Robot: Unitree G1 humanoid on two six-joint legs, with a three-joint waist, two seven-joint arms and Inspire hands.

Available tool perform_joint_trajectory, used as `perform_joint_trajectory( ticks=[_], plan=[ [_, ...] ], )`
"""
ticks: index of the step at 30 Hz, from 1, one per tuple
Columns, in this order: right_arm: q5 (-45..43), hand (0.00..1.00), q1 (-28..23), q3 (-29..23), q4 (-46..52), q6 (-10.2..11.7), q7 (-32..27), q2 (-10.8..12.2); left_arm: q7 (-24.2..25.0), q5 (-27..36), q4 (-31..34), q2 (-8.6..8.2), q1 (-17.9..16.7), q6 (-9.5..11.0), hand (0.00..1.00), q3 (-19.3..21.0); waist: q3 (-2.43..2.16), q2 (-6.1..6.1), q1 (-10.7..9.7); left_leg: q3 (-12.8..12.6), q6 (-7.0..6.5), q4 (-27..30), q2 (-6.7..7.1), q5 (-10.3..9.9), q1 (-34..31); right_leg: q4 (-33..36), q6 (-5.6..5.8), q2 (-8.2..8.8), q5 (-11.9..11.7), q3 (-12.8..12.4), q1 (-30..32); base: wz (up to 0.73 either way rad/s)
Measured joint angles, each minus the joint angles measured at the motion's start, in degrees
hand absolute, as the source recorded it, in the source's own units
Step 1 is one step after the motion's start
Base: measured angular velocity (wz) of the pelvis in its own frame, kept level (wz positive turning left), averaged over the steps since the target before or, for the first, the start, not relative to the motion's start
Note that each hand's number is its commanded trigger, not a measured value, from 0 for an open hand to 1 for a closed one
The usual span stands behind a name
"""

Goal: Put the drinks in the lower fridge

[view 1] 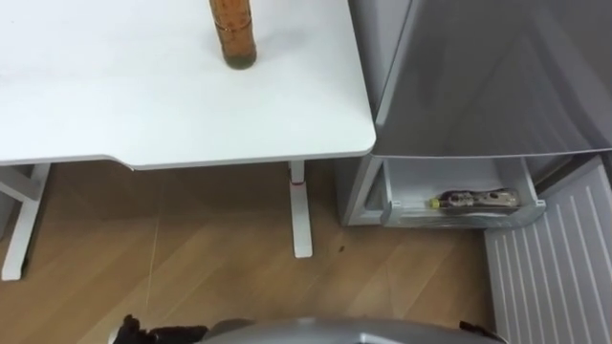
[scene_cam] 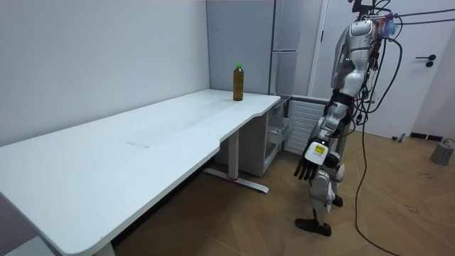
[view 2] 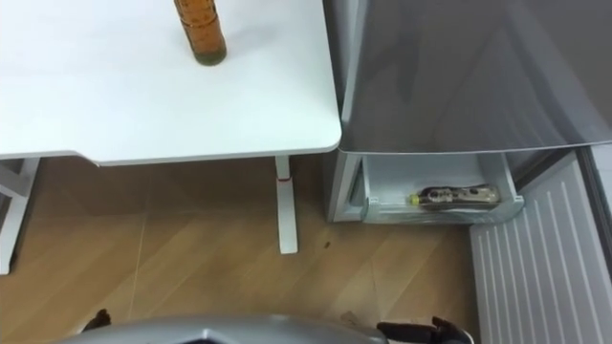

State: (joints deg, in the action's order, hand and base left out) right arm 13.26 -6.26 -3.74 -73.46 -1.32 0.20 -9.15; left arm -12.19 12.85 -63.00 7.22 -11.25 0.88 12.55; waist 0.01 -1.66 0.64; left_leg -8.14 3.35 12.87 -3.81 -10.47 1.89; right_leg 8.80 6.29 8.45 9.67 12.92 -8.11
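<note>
Drinks are two bottles. The standing bottle [view 1: 233,33] is upright on the white tabletop [view 1: 143,105], toward the side that is next to the fridge [view 1: 497,76], with nothing else near it. It holds a brown liquid and has a green cap [scene_cam: 238,65]. The lying bottle [view 1: 475,200] rests on its side in the open drawer [view 1: 459,218] at the bottom of the fridge, so I judge that half of the task is done and the standing bottle is what remains.

The standing bottle looks almost full, so it is probably rather heavy for its size, and stiff enough not to give under a firm squeeze. Its wall is smooth and round, so it may slip or turn in a loose grasp. It is tall and narrow, so a push near the top could tip it over. The best place to take it is, I think, around the middle of the body from the side, with the thumb opposite to the fingers, not at the cap.

In the room view the robot stands on the wooden floor [view 1: 191,248], upright, in front of the fridge and a little back from the end of the tabletop. The left hand [scene_cam: 311,165] hangs beside the leg with fingers loose and apart, holding nothing. A dark part of the right hand [view 2: 421,332] shows at the lower edge of the right eye view, and I cannot tell its state. The drawer is very low, so putting the bottle there will need a deep bend.
</note>
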Motion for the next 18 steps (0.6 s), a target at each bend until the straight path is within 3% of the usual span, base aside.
perform_joint_trajectory(
  ticks=[2, 10, 18],
  plan=[
    [-0.02, 0.00, -0.49, 0.01, 0.04, 0.04, -0.04, -0.02, -2.77, 4.32, 0.98, -0.08, 0.45, 0.32, 0.00, 2.21, -0.10, 0.34, 0.57, -0.03, 0.02, 0.02, 0.00, -0.01, 0.30, 0.00, 0.00, 0.00, 0.00, -0.14, -0.13, -0.02],
    [-0.49, 0.00, -0.93, -0.47, -0.04, 1.22, -0.02, -0.30, -13.06, 3.68, 9.28, 0.21, 0.49, 3.90, 0.00, 5.62, 0.12, 1.05, 1.31, -0.03, 0.27, -0.09, -0.02, -0.19, 0.66, 0.05, -0.01, 0.00, 0.00, -0.16, -0.82, 0.00],
    [-0.60, 0.00, -1.52, -0.85, 0.86, 1.35, 0.59, -0.32, -22.87, 6.02, 21.84, 0.30, 0.03, 7.47, 0.00, 4.69, -0.14, 1.49, 1.25, 0.20, -0.03, 0.05, 0.03, 0.01, 0.91, 0.00, -0.01, 0.00, 0.00, -0.12, -1.01, 0.00]
  ],
)
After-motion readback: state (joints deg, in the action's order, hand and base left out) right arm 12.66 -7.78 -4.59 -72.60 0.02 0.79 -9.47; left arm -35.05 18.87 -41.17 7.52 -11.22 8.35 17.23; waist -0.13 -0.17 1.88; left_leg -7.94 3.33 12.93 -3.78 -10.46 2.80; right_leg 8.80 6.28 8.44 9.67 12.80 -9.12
